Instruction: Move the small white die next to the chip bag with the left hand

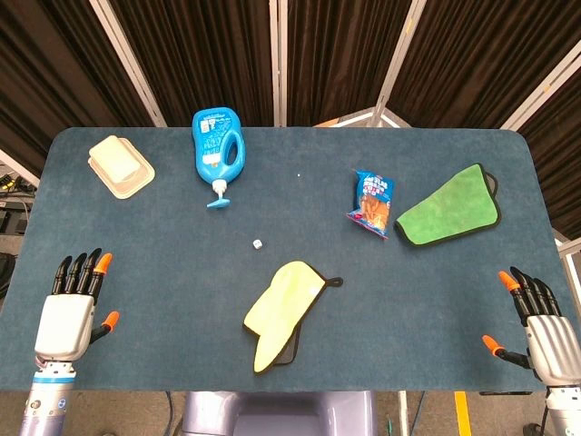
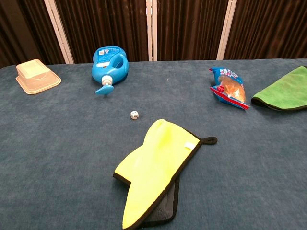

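Note:
The small white die (image 1: pixel 258 244) (image 2: pixel 134 115) lies on the blue table near its middle, just above a yellow cloth. The chip bag (image 1: pixel 371 203) (image 2: pixel 229 88), blue and orange, lies flat to the right of the die, well apart from it. My left hand (image 1: pixel 73 304) hovers above the near left edge of the table, fingers spread, holding nothing, far from the die. My right hand (image 1: pixel 540 322) hovers above the near right edge, also spread and empty. Neither hand shows in the chest view.
A yellow cloth (image 1: pixel 280 312) (image 2: pixel 156 167) lies near the front centre. A blue pump bottle (image 1: pixel 217 150) (image 2: pixel 109 64) lies on its side at the back. A beige lidded container (image 1: pixel 120 165) (image 2: pixel 36 75) sits back left. A green cloth (image 1: pixel 451 206) (image 2: pixel 284 91) lies right of the chip bag.

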Controlling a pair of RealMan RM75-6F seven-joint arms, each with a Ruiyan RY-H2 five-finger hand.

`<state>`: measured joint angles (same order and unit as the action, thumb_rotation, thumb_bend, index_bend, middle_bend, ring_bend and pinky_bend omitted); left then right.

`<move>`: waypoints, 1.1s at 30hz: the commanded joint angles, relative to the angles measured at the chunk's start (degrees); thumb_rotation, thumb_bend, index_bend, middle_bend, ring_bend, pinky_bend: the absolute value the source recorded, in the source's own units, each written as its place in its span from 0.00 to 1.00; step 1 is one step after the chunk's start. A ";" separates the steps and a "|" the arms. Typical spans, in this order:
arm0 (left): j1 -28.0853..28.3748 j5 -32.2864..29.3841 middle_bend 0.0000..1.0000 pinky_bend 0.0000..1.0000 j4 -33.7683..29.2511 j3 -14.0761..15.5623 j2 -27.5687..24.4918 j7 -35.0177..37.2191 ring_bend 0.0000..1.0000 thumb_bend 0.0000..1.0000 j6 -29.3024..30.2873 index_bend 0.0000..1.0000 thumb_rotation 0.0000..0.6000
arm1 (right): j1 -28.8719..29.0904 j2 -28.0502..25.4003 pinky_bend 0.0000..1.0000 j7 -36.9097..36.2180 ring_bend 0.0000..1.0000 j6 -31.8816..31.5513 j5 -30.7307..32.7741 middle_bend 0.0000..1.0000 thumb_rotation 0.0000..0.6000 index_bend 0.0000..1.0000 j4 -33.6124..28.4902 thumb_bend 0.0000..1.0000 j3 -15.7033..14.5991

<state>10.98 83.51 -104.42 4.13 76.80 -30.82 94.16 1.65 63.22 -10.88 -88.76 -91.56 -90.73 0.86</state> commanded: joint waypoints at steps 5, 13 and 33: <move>-0.52 0.06 0.00 0.00 0.55 -0.93 0.25 -0.19 0.00 0.23 -1.47 0.02 1.00 | -0.11 0.08 0.00 0.54 0.00 -0.36 -0.70 0.00 1.00 0.02 -0.39 0.09 -0.24; 5.73 -4.13 0.00 0.00 1.03 -6.51 2.89 -3.72 0.00 0.24 -11.97 0.06 1.00 | 0.21 -0.03 0.00 0.12 0.00 0.52 -0.11 0.00 1.00 0.02 -0.66 0.10 -0.12; 35.75 -8.27 0.00 0.00 28.75 -16.94 15.53 -1.64 0.00 0.27 -47.43 0.27 1.00 | 0.48 -1.44 0.00 -3.83 0.00 1.40 2.80 0.00 1.00 0.02 0.05 0.10 1.36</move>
<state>43.39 75.03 -79.58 -12.07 89.48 -33.24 49.93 2.15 61.82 -14.68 -87.33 -88.76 -90.67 2.20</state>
